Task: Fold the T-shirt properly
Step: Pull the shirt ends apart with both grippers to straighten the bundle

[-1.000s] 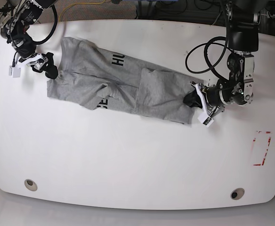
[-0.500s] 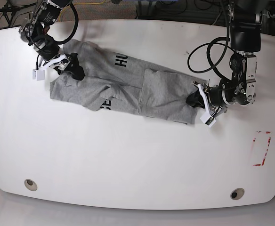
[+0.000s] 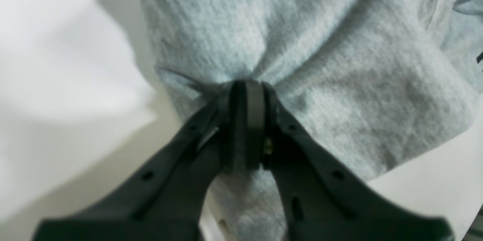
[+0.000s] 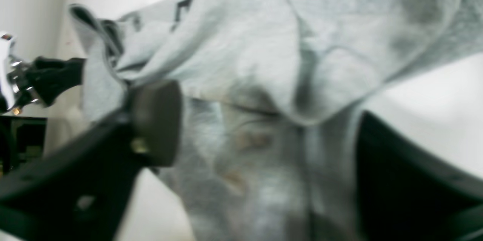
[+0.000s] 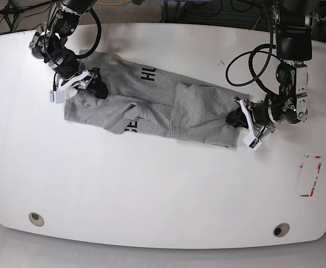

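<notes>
I see the grey T-shirt [image 5: 152,103] lying crumpled in a long strip across the upper part of the white table [image 5: 152,190], black lettering showing near its middle. My left gripper [image 5: 236,118] is clamped tight on a pinch of fabric at the strip's end, its arm reaching in low from the table's far side. My right gripper [image 5: 96,86] stands partly open astride the opposite end, cloth between its fingers [image 4: 156,120]; whether it grips, I cannot tell.
</notes>
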Robot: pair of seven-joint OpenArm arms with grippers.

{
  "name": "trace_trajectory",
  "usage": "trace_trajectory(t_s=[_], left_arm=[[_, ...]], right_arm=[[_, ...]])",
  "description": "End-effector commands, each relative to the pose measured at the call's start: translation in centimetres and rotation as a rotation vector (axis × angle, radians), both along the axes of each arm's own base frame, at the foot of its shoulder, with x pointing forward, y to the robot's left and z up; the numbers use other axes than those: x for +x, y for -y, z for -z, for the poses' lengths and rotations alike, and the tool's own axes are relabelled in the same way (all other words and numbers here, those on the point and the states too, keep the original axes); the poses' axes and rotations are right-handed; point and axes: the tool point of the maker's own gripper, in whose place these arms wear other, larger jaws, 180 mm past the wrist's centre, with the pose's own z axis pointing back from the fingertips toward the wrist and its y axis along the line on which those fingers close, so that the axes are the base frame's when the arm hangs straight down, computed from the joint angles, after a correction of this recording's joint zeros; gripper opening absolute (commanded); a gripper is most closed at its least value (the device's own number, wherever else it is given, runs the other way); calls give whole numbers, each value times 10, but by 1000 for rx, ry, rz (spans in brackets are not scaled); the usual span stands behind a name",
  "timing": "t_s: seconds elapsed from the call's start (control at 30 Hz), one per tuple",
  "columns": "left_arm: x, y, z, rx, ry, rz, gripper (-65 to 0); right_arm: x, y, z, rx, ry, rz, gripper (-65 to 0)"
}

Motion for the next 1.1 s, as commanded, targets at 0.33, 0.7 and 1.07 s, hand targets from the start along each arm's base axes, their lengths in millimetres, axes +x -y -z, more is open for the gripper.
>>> trace_trajectory(t_s=[0.33, 0.7, 1.07], left_arm=[[-30, -42, 32, 234, -156, 19, -607], [-30, -40, 32, 233, -154, 21, -607], [-30, -40, 32, 232, -158, 15, -607]], right_arm=[[22, 13, 0, -138, -24, -28, -374], [31, -3, -3, -139, -8, -81, -406], [34, -17, -4, -141, -1, -128, -650]])
